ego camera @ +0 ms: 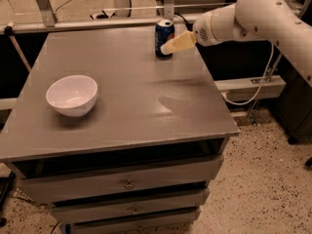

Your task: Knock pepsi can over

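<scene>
gripper [165, 48] perhaps touching pepsi can [162, 32] | grip: cannot tell | 1 can, 1 bowl [72, 95]

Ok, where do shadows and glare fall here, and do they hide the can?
Camera view: the shadow of the arm lies on the table right of centre, clear of the pepsi can; a pale sheen sits just in front of it; the gripper by the can's right side is well lit.
</scene>
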### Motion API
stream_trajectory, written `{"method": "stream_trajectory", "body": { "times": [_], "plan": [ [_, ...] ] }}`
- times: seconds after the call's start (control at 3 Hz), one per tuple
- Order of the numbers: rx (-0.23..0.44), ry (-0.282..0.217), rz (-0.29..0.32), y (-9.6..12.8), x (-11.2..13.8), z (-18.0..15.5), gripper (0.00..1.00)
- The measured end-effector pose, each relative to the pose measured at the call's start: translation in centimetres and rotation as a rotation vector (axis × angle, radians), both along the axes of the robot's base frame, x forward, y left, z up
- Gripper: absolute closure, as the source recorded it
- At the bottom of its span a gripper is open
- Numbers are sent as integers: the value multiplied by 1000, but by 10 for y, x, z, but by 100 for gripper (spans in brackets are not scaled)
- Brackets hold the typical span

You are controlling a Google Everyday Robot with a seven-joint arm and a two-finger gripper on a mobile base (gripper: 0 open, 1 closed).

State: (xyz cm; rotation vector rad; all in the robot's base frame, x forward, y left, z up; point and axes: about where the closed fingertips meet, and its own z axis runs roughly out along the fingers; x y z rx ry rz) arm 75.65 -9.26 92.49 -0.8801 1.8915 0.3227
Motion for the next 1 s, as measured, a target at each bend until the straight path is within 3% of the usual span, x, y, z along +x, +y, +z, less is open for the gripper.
{"method": "stream_trajectory", "body": {
  "times": [1.0],
  "plan": [
    [59,0,-14,31,18,0,0]
  ]
}}
